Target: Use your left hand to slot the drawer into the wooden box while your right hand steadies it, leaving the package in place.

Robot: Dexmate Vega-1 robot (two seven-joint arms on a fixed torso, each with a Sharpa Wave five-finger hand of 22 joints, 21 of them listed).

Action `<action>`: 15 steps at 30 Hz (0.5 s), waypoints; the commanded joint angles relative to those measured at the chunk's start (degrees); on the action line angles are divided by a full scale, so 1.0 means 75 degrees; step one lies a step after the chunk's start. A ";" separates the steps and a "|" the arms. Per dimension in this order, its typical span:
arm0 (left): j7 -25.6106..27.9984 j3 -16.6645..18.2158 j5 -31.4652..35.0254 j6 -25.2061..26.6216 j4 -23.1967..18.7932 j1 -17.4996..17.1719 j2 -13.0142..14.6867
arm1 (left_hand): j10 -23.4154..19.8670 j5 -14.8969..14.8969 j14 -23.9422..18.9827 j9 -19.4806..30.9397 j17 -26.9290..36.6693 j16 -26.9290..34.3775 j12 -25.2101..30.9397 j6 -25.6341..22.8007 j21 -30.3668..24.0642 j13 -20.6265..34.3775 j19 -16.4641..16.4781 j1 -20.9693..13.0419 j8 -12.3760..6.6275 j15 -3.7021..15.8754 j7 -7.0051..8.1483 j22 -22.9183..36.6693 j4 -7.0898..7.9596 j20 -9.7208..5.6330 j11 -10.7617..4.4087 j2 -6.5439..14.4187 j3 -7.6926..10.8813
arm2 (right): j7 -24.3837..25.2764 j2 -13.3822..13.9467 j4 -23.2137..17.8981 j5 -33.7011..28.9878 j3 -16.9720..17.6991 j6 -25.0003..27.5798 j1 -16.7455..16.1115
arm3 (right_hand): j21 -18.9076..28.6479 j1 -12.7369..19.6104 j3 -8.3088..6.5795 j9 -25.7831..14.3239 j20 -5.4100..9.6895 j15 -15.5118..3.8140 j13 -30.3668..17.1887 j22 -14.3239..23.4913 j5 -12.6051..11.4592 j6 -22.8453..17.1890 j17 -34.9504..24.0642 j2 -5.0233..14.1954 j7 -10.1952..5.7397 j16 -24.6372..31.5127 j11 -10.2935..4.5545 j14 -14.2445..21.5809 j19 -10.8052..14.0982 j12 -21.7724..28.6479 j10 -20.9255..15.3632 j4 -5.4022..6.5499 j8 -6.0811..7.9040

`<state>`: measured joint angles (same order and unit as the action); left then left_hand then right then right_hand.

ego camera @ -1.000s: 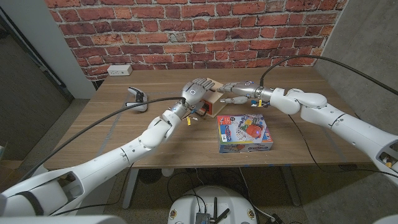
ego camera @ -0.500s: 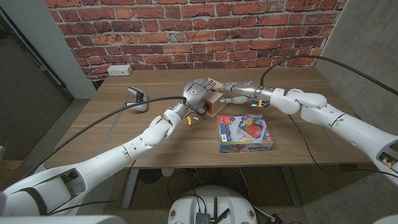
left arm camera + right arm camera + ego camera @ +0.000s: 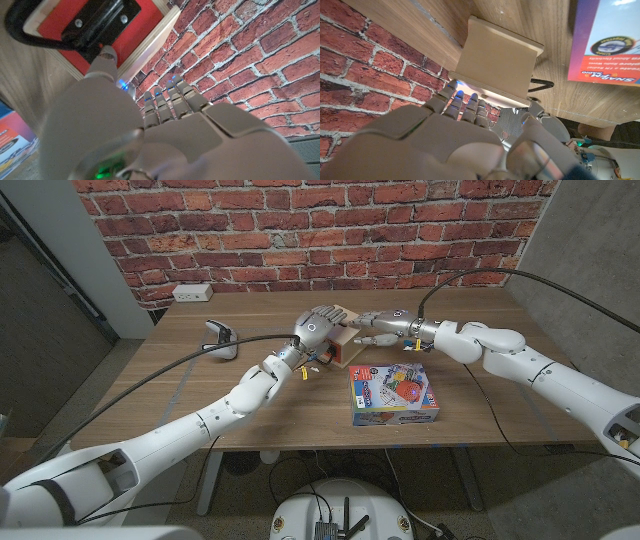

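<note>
Seemingly the drawer [image 3: 107, 30] sits nearly home in the wooden box [image 3: 343, 340] at mid-table, the left hand [image 3: 315, 326] pressing its red front with close-set fingers, the right hand [image 3: 378, 323] bracing the box's right side, fingers together, the package [image 3: 393, 396] lying untouched nearer.

wooden table [image 3: 180, 395]: wooden box [image 3: 343, 340], package [image 3: 393, 396], small grey device [image 3: 221, 336].

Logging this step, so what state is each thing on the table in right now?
drawer: red front with black handle facing the left hand, seated in the box.
wooden box: upright on the table, right hand against it.
package: flat on the table, apart from the box, untouched.
left hand: at the drawer front, gripping nothing.
right hand: fingers on the box side.
</note>
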<state>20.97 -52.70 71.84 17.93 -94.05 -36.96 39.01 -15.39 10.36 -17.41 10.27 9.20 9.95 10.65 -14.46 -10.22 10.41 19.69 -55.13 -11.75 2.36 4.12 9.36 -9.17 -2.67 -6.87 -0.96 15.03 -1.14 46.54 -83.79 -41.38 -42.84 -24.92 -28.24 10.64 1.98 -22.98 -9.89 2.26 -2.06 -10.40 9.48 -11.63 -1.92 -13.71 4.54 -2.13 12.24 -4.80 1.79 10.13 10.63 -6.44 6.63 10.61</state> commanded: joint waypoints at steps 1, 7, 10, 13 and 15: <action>-0.0251 0.0130 0.0037 0.0105 -0.0366 -0.0210 0.0196 | -0.0052 0.0040 -0.0083 0.0016 0.0035 0.0033 0.0046 -0.0084 -0.0052 0.0004 0.0075 -0.0089 0.0000 0.0570 -0.0007 0.0016 -0.0022 -0.0949 0.0002 -0.0030 0.0030 | 0.0026 0.0002 -0.0076 0.0003 0.0020 0.0064 -0.0030 | 0.0023 -0.0046 -0.0053 -0.0016 0.0633 -0.0513 -0.0007 0.0008 0.0012 0.0011 -0.0029 0.0296 0.0003 0.0059 0.0001 0.0042 0.0072 0.0020 -0.0085 0.0011 0.0027; -0.0330 0.0223 0.0109 0.0145 -0.0517 -0.0309 0.0276 | -0.0064 0.0038 -0.0088 0.0016 0.0035 0.0031 0.0047 -0.0094 -0.0051 0.0004 0.0073 -0.0087 0.0001 0.0580 -0.0003 0.0016 -0.0019 -0.0951 -0.0017 -0.0035 0.0027 | 0.0046 -0.0015 -0.0040 0.0008 0.0015 0.0041 -0.0002 | 0.0022 -0.0047 -0.0055 -0.0016 0.0634 -0.0516 -0.0007 0.0008 0.0013 0.0014 -0.0031 0.0295 0.0005 0.0058 0.0010 0.0038 0.0072 0.0018 -0.0082 0.0010 0.0025; -0.0353 0.0260 0.0124 0.0136 -0.0554 -0.0335 0.0285 | -0.0055 0.0037 -0.0091 0.0016 0.0035 0.0031 0.0042 -0.0100 -0.0052 0.0004 0.0077 -0.0086 0.0001 0.0579 -0.0008 0.0016 -0.0018 -0.0954 -0.0031 -0.0037 0.0025 | 0.0051 -0.0011 -0.0040 -0.0001 0.0016 0.0047 0.0001 | 0.0021 -0.0048 -0.0055 -0.0016 0.0630 -0.0510 -0.0007 0.0008 0.0013 0.0012 -0.0032 0.0292 0.0004 0.0059 0.0011 0.0040 0.0072 0.0018 -0.0082 0.0010 0.0025; -0.0393 0.0307 0.0130 0.0109 -0.0633 -0.0360 0.0327 | -0.0071 0.0036 -0.0091 0.0016 0.0035 0.0029 0.0046 -0.0110 -0.0052 0.0004 0.0081 -0.0085 0.0001 0.0590 0.0000 0.0016 -0.0017 -0.0952 -0.0040 -0.0040 0.0024 | 0.0056 0.0003 -0.0065 0.0008 0.0031 0.0057 -0.0009 | 0.0022 -0.0048 -0.0055 -0.0016 0.0633 -0.0510 -0.0007 0.0008 0.0014 0.0014 -0.0032 0.0290 0.0006 0.0059 0.0012 0.0042 0.0075 0.0020 -0.0088 0.0010 0.0024; -0.0434 0.0341 0.0133 0.0117 -0.0684 -0.0392 0.0346 | -0.0071 0.0035 -0.0100 0.0016 0.0035 0.0031 0.0045 -0.0113 -0.0053 0.0004 0.0082 -0.0084 0.0001 0.0587 0.0001 0.0016 -0.0016 -0.0951 -0.0047 -0.0041 0.0023 | 0.0070 0.0019 -0.0100 0.0013 0.0045 0.0056 -0.0025 | 0.0021 -0.0048 -0.0056 -0.0016 0.0633 -0.0509 -0.0007 0.0008 0.0014 0.0012 -0.0032 0.0290 -0.0002 0.0059 0.0017 0.0042 0.0072 0.0019 -0.0086 0.0010 0.0025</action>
<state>18.87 -51.22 72.43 18.71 -97.37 -38.89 40.76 -15.58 10.36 -17.41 10.27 9.20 9.95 10.65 -14.86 -10.22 10.42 20.00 -55.39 -11.75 2.36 3.91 9.36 -9.17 -2.36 -7.06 -1.22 15.02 -0.90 46.51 -84.09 -41.38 -42.78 -24.59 -28.30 10.64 1.98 -22.98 -9.89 2.26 -2.06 -10.40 9.48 -11.63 -1.92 -13.71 4.54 -2.13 12.24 -4.59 1.79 10.13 10.63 -6.65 6.63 10.61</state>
